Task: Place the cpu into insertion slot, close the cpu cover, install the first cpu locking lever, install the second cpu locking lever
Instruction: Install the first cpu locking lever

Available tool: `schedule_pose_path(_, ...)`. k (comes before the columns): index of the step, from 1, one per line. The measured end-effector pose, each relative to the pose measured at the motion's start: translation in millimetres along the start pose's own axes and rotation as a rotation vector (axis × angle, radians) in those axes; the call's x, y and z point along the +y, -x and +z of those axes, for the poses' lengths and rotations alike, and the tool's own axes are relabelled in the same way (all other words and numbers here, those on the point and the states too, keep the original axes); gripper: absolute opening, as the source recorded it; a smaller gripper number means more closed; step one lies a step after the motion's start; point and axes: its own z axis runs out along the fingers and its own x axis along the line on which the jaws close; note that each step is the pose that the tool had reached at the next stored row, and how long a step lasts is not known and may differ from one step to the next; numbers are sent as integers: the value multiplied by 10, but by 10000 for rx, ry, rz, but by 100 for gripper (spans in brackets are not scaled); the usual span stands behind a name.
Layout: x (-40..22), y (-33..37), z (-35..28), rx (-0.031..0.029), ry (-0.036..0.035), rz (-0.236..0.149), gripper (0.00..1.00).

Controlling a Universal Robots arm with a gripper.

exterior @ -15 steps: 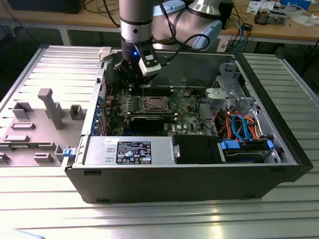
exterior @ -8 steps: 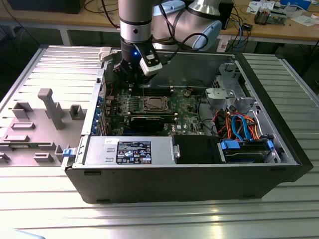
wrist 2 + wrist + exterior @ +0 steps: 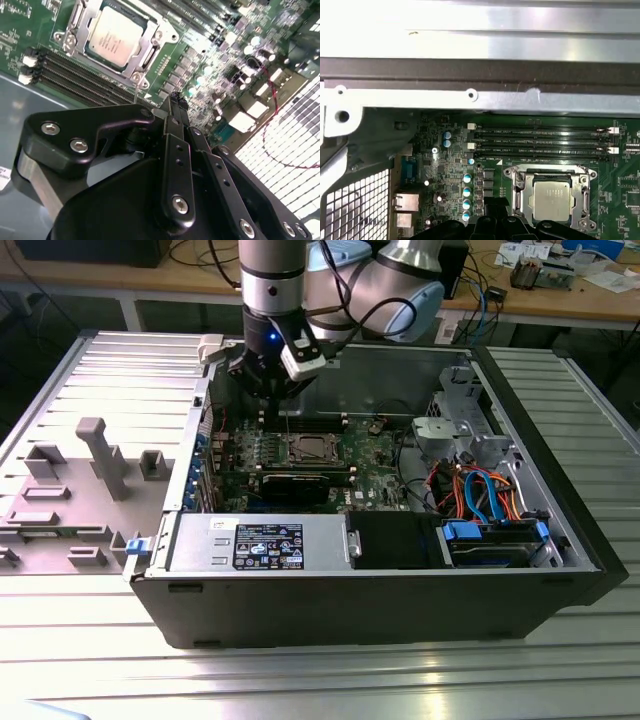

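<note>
A: Where does the black two-fingered claw (image 3: 175, 102) stand?
B: Above the green circuit board (image 3: 200, 60), fingers pressed together, empty.
A: And the flat square silver-grey cpu (image 3: 113, 36)?
B: Just beyond the fingertips, seated in the silver-rimmed insertion slot (image 3: 551, 201), with the thin silver-bronze cpu cover (image 3: 145, 47) framing it
</note>
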Motion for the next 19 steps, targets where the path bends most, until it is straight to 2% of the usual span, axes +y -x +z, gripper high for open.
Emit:
schedule_pose_path(5,73,17,0,1,-1,-8,11)
schedule_pose_path(8,119,50,0,0,0,-26,11)
schedule_pose_path(14,148,139,0,-11,-1,-45,11)
schedule_pose_path(19,154,220,9,-50,-3,-46,11)
